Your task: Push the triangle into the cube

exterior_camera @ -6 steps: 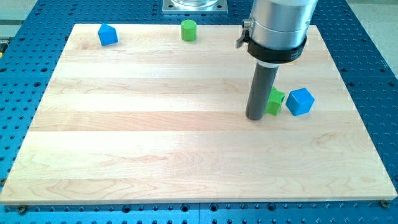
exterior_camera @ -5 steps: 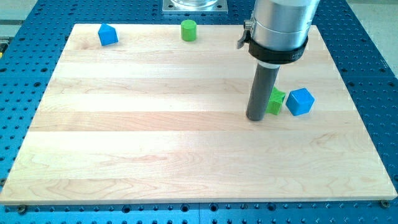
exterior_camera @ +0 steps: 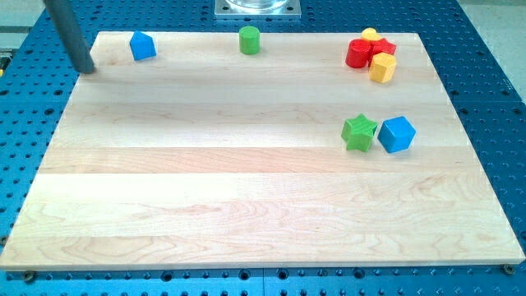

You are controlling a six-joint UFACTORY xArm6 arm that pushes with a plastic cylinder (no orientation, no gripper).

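The blue triangle block (exterior_camera: 142, 45) lies near the board's top left corner. The blue cube (exterior_camera: 396, 133) lies at the middle right, touching or almost touching a green star (exterior_camera: 359, 131) on its left. My tip (exterior_camera: 85, 69) rests at the board's top left edge, a short way to the left of and slightly below the blue triangle, not touching it. The rod rises out of the view's top left.
A green cylinder (exterior_camera: 249, 39) stands at the top centre. A tight cluster at the top right holds two red blocks (exterior_camera: 359, 53) and two yellow blocks (exterior_camera: 382, 67). The wooden board (exterior_camera: 246, 205) lies on a blue perforated table (exterior_camera: 501, 99).
The rod has left the green star's left side and now stands at the top left by the blue triangle. The red and yellow cluster is uncovered. No block has moved.
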